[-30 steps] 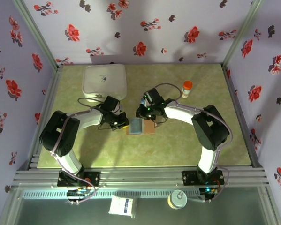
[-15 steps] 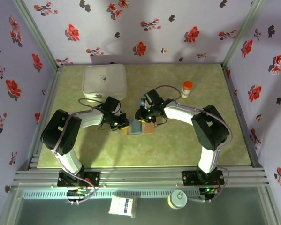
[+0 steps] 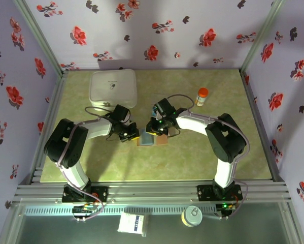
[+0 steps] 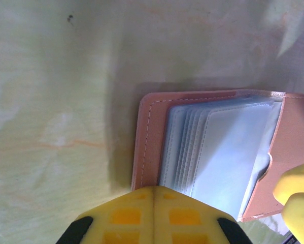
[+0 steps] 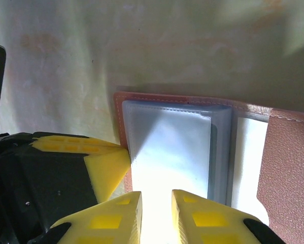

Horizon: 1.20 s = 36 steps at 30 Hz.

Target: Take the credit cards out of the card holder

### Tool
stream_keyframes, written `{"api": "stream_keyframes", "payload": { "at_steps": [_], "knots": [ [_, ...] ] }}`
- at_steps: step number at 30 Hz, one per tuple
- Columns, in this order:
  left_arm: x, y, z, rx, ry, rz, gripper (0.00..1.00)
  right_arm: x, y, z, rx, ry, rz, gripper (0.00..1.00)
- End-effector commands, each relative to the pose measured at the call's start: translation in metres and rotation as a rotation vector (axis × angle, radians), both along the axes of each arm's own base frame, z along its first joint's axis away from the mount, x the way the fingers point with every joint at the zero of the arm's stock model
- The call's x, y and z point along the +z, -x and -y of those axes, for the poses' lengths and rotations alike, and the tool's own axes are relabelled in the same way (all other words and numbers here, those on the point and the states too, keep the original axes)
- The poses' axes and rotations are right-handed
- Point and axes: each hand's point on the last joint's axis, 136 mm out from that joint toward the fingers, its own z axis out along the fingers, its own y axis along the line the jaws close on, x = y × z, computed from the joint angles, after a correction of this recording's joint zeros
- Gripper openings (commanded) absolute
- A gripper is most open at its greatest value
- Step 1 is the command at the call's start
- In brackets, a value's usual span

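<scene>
While the card holder (image 3: pixel 154 137) lies open and flat on the green table (image 3: pixel 202 157), about midway between the two arms, both grippers are working at it. The left gripper (image 3: pixel 131 134) is clenched, its fingers pressed together with nothing between them, and its tip bears on the holder's left leather border. The right gripper (image 5: pixel 156 195) hangs over the stack of clear sleeves (image 5: pixel 167 147) from the far side. Its jaws are narrowly parted over the top sleeve's far part, and it cannot be told whether they pinch anything. The credit cards are presumably inside the sleeves, but no single card can be made out.

The step in hand looks like catching the first card. To do it well, the left gripper should press the border down firmly, so the holder cannot slide or fold shut. The right fingers need to enter a sleeve's mouth and close on the card alone, not on the film. The pull should follow the sleeve's open direction, slow and level. If the whole holder lifts, the grip has likely taken plastic too and should be reset.
</scene>
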Motion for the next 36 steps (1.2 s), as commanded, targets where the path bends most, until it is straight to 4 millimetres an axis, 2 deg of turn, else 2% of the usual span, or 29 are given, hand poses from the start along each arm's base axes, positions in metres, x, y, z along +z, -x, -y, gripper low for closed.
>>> {"api": "stream_keyframes", "payload": {
  "at_steps": [1, 8, 20, 36],
  "knots": [
    [-0.007, 0.007, -0.008, -0.007, -0.049, -0.022, 0.0, -0.009, 0.01, 0.002, 0.009, 0.025, -0.035, 0.22],
    [-0.008, 0.006, -0.007, -0.005, -0.049, -0.025, 0.0, -0.013, 0.012, 0.001, 0.015, 0.014, -0.042, 0.17],
    [-0.011, 0.002, -0.006, -0.015, -0.061, -0.023, 0.0, -0.023, 0.012, 0.002, 0.024, 0.037, -0.046, 0.18],
    [-0.01, -0.005, -0.011, -0.033, -0.09, -0.014, 0.0, -0.028, 0.009, 0.017, 0.032, 0.134, -0.016, 0.17]
  ]
}}
